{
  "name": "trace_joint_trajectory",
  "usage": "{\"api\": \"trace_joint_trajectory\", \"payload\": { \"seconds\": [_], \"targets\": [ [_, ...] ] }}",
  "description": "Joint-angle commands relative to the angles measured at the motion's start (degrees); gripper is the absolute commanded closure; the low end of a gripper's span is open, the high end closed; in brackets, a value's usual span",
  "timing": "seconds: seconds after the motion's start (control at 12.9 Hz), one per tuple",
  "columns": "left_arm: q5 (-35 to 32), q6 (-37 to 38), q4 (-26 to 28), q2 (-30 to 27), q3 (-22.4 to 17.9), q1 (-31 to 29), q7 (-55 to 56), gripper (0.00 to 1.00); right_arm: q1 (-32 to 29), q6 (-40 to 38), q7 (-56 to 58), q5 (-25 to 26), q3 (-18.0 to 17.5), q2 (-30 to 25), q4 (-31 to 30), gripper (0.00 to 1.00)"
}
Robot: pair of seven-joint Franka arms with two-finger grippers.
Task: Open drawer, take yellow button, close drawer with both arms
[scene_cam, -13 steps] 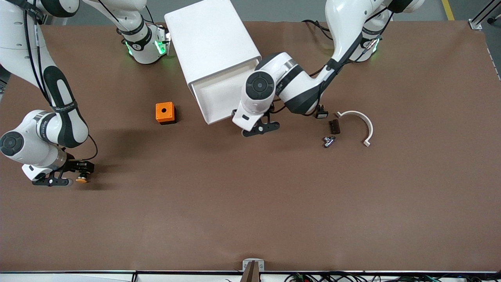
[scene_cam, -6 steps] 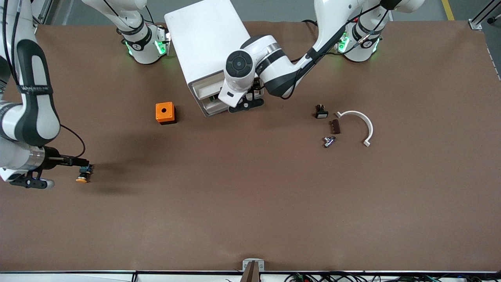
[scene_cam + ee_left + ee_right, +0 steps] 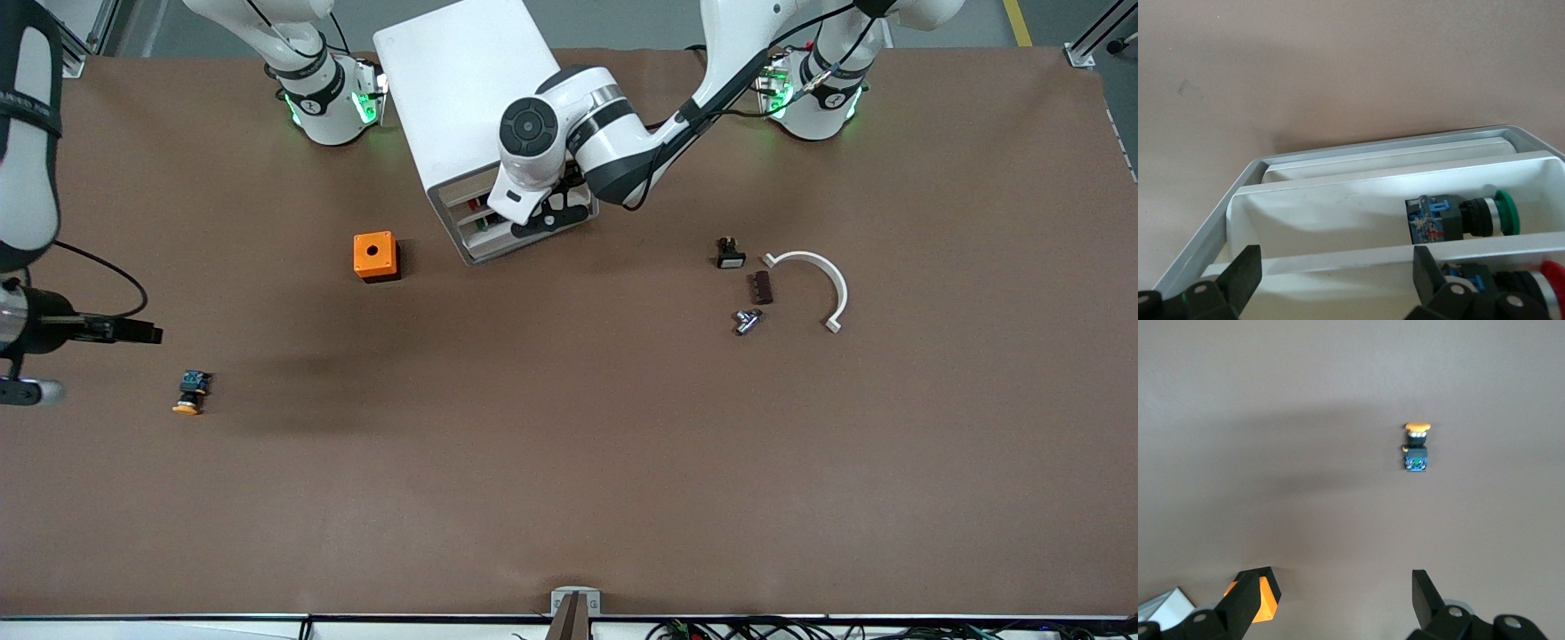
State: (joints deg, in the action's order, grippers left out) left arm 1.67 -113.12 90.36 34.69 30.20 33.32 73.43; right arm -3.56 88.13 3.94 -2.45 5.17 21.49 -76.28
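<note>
I see the button lying on its side on the desk near the right arm's end, free of any grip. My right gripper hangs over that end with fingers spread wide, nothing between them. My left gripper, also wide and empty, sits at the cabinet front, where the drawer is pushed in.

Orange box well apart from white arc.

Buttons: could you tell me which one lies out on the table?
The orange-capped button, alone on the table near the right arm's end; the green-capped and red-capped ones sit in cabinet trays.
</note>
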Motion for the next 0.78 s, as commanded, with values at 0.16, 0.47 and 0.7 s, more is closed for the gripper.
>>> {"api": "trace_joint_trajectory", "payload": {
  "seconds": [0.16,0.47,0.7],
  "targets": [
    [-1.06,-0.43,1.66,-2.26,0.48,0.78,1.54,0.0,-0.13,-1.56,-0.42,0.6,0.37,-0.3,4.47,0.0],
    [-1.32,-0.17,0.35,-4.01,-0.31,-4.73,1.02,0.0,0.39,-5.68,-3.39,0.51,0.19,-2.32,3.95,0.0],
    [-1.41,-0.08,-0.09,-6.21,-0.23,-13.33,0.84,0.0,0.66,-5.69,-5.17,-0.1,0.1,-5.91,2.11,0.0]
  ]
}}
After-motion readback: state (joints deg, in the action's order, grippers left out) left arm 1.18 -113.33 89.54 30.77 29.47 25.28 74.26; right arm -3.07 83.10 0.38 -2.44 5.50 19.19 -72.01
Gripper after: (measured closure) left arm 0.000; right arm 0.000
